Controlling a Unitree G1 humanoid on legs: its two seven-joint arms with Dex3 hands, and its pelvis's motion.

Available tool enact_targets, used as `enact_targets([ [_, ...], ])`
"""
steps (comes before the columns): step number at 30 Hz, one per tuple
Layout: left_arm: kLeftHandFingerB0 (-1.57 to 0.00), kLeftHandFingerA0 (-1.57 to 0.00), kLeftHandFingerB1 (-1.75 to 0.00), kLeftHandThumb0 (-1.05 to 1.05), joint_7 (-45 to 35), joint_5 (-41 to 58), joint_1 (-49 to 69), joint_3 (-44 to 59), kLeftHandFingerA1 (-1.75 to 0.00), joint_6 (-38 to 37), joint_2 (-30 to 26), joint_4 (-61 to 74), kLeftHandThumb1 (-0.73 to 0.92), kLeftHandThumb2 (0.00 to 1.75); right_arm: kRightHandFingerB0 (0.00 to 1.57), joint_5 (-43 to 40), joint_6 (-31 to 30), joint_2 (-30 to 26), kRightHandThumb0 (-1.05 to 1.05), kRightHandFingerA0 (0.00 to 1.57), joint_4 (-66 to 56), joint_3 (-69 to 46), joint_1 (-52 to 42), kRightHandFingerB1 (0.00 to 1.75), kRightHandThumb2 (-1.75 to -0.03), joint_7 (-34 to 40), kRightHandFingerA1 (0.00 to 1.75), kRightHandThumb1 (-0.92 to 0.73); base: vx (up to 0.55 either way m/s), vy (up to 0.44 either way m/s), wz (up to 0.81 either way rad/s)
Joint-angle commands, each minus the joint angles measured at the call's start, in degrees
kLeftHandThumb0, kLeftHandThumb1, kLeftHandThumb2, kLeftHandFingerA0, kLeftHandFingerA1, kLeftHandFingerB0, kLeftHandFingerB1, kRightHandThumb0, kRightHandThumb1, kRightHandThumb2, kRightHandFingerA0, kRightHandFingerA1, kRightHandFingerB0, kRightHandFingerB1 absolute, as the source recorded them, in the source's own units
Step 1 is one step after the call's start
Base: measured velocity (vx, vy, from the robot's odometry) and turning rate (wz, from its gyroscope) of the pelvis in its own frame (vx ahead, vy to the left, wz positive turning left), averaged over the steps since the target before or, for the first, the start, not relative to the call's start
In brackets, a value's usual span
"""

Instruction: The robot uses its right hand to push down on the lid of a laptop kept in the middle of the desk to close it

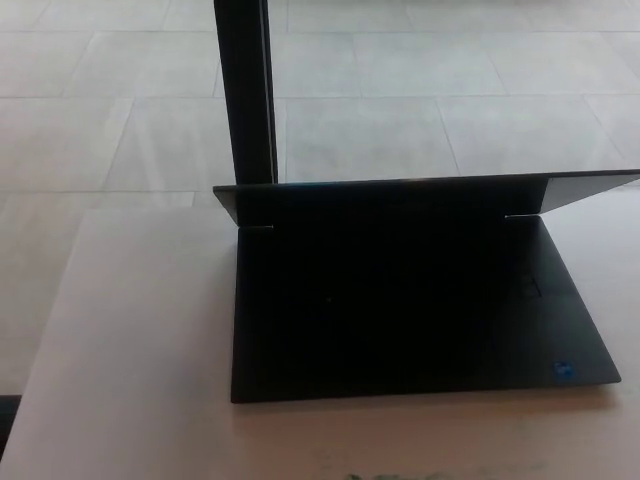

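Sitting open near the middle of the pale desk, the black laptop has its base flat on the surface and its front edge turned toward the robot, so the keyboard side faces the camera. Its lid is raised but seen almost edge-on from above, appearing as a thin dark band across the hinge line; it may lean well back, though the steep angle and the dim, underexposed deck make the tilt hard to judge. A small blue sticker marks the near right corner of the base. Behind the desk a dark upright post rises from the tiled floor, apart from the laptop. Neither of the robot's hands shows, so whether either is open or closed cannot be said. The lid is not yet down, and closing has not begun. With the lid's top edge on the far side, the right hand would probably need to reach over it and press forward and down.
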State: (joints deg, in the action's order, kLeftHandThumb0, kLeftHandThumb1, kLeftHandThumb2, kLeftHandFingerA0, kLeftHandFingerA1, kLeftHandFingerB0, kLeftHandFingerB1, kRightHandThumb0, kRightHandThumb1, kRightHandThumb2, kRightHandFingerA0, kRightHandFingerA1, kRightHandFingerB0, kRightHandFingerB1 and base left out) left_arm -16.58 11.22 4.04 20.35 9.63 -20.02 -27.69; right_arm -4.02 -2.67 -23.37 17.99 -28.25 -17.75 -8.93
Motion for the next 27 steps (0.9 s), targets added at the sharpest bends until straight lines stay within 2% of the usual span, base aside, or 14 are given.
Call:
enact_targets([
  [1, -0.06, -0.05, -0.42, -0.58, -7.3, 15.1, 1.3, 11.1, -0.45, 14.6, -3.9, 2.8, 0.45, 0.72, 0.0, -11.6, -6.8, -3.4, -0.34, 0.0, -5.0, -10.0, -3.5, 0.15, -0.77, -6.1, 0.16, -0.92, 0.0, 0.0, 0.0],
  [2, -0.05, -0.05, -0.32, -0.53, -7.6, 15.7, 1.3, 12.1, -0.41, 14.6, -3.7, 2.8, 0.53, 0.58, 0.0, -13.5, -8.3, -2.7, -0.34, 0.0, -5.4, -12.7, -2.7, 0.16, -0.74, -4.1, 0.18, -0.92, 0.0, 0.0, 0.0],
  [3, -0.04, -0.05, -0.42, -0.59, -7.8, 15.6, 1.3, 12.2, -0.47, 14.4, -3.6, 3.1, 0.44, 0.73, 0.0, -13.8, -8.6, -3.2, -0.33, 0.0, -5.5, -13.7, -2.2, 0.13, -0.78, -4.1, 0.16, -0.92, 0.0, 0.0, 0.0],
  [4, 0.0, -0.06, -0.5, -0.37, -8.2, 15.3, 1.0, 12.3, -0.56, 14.3, -3.8, 3.3, 0.41, 0.95, 0.0, -13.8, -9.5, -3.7, -0.34, 0.0, -6.5, -15.0, -1.4, 0.15, -0.76, -3.2, 0.19, -0.92, 0.0, 0.0, 0.0],
  [6, 0.0, -0.07, -0.49, -0.36, -8.3, 15.1, 0.6, 12.3, -0.56, 15.3, -4.0, 4.2, 0.41, 0.95, 0.01, -13.1, -12.2, -4.6, -0.36, 0.01, -9.1, -16.7, 0.6, 0.18, -0.89, -0.5, 0.22, -0.92, 0.0, 0.0, 0.0],
  [7, -0.12, -0.05, -0.38, -0.54, -7.5, 15.5, -0.1, 12.7, -0.46, 16.3, -3.8, 4.6, 0.54, 0.56, 0.01, -13.1, -13.1, -5.1, -0.37, 0.01, -9.1, -17.4, 2.2, 0.18, -0.89, 0.5, 0.21, -0.92, 0.0, 0.0, 0.0],
  [8, -0.06, -0.01, -0.45, -0.57, -7.6, 15.5, 0.1, 13.0, -0.48, 16.6, -3.8, 4.7, 0.47, 0.75, 0.0, -13.2, -14.8, -5.3, -0.34, 0.0, -9.8, -18.1, 2.7, 0.18, -0.78, 1.1, 0.2, -0.92, 0.0, 0.0, 0.0],
  [9, 0.0, -0.07, -0.5, -0.37, -7.8, 15.4, 0.0, 13.2, -0.56, 16.4, -4.0, 4.3, 0.45, 0.98, 0.0, -14.0, -16.6, -5.4, -0.32, 0.0, -9.8, -19.0, 3.8, 0.16, -0.78, 1.5, 0.19, -0.92, 0.0, 0.0, 0.0],
  [18, -0.01, -0.07, -0.5, -0.37, -5.8, 15.4, 2.7, 19.1, -0.56, 16.7, -6.5, -2.3, 0.42, 0.96, 0.03, -14.3, -13.9, -2.3, -0.42, 0.02, 0.7, -20.9, -0.4, 0.15, -0.85, -1.5, 0.18, -0.91, 0.0, 0.0, 0.0],
  [20, -0.02, -0.09, -0.5, -0.37, -5.1, 16.0, 2.0, 20.4, -0.57, 16.8, -6.4, -1.2, 0.45, 0.99, 0.0, -15.2, -13.7, -4.1, -0.44, 0.0, -2.3, -21.3, 2.2, 0.16, -0.91, -1.5, 0.19, -0.86, 0.0, 0.0, 0.0],
  [21, -0.01, -0.08, -0.5, -0.37, -4.6, 17.7, 1.2, 22.0, -0.57, 18.1, -6.2, -0.7, 0.41, 0.95, 0.0, -15.0, -13.3, -6.0, -0.35, 0.0, -4.5, -21.0, 3.9, 0.16, -0.77, -1.7, 0.18, -0.92, 0.0, 0.0, 0.0],
  [23, -0.01, -0.08, -0.5, -0.38, -4.5, 17.9, 1.1, 22.3, -0.57, 18.8, -6.1, 0.7, 0.42, 0.97, 0.0, -15.8, -15.4, -7.7, -0.3, 0.0, -7.8, -21.4, 6.5, 0.18, -0.77, -0.5, 0.2, -0.92, 0.0, 0.0, 0.0],
  [26, -0.01, -0.08, -0.51, -0.38, -6.2, 18.9, 1.7, 22.4, -0.57, 20.1, -6.6, 4.0, 0.47, 1.01, 0.05, -14.0, -17.5, -14.4, -0.4, 0.0, -12.2, -19.7, 17.2, 0.31, -0.93, 3.1, 0.37, -0.87, -0.01, 0.005, -0.02],
  [27, -0.01, -0.08, -0.5, -0.38, -6.3, 19.7, 2.2, 22.6, -0.57, 21.6, -6.6, 5.5, 0.47, 1.01, 0.04, -13.9, -18.4, -15.9, -0.36, 0.04, -12.6, -18.9, 20.9, 0.29, -0.8, 3.9, 0.37, -0.92, 0.0, 0.0, 0.0],
])
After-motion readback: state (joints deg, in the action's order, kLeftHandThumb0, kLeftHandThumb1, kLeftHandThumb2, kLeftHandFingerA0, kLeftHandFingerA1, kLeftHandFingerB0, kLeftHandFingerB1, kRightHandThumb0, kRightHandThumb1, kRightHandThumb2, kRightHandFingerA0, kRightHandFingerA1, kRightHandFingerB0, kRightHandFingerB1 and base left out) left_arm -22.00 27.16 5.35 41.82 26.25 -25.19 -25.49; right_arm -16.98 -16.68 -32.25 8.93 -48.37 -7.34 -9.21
